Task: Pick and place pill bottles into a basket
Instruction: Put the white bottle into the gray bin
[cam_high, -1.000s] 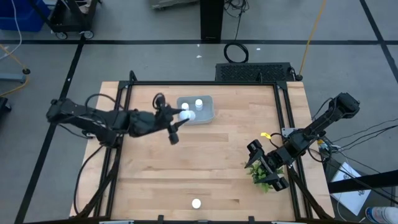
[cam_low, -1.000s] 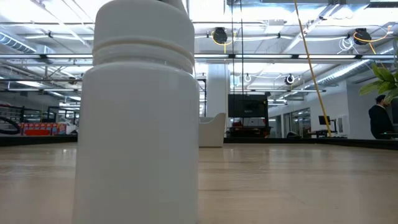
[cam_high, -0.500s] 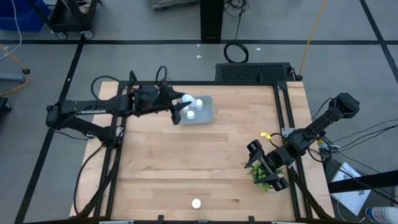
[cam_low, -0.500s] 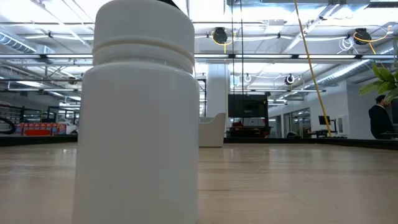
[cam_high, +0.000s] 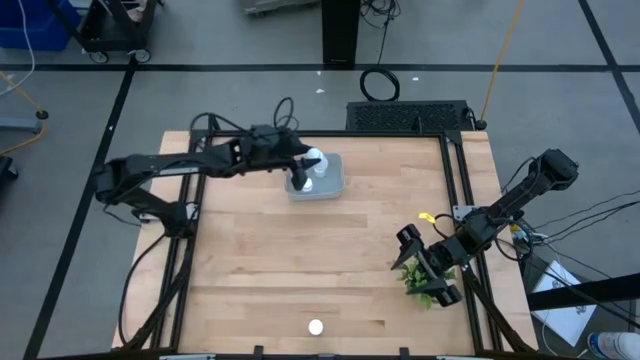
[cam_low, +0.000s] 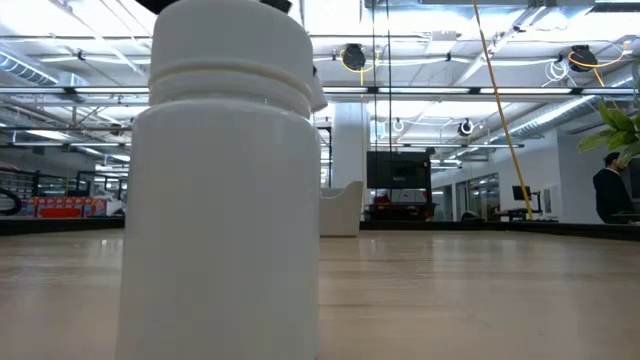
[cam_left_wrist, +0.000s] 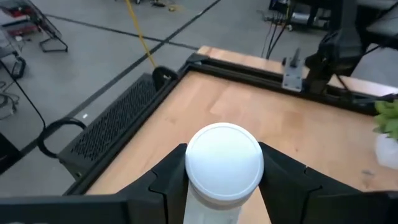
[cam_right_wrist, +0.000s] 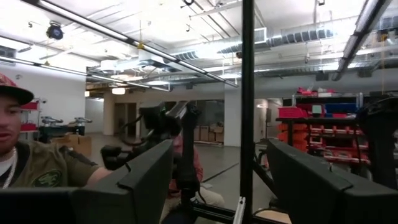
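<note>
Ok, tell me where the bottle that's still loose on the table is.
In the high view the small white round-capped pill bottle stands alone near the table's front edge, about mid-width, left of the small green plant and far from the pale grey-blue basket.

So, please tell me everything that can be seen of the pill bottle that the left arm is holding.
The held pill bottle is a small white cylinder with a round, smooth white cap, and it looks like plastic. It is tilted between the two dark fingers of the left end effector, which press on its sides just below the cap. From above it is in the air over the basket, at that tray's back middle part. Nothing else touches it. Its lower body is hidden.
</note>
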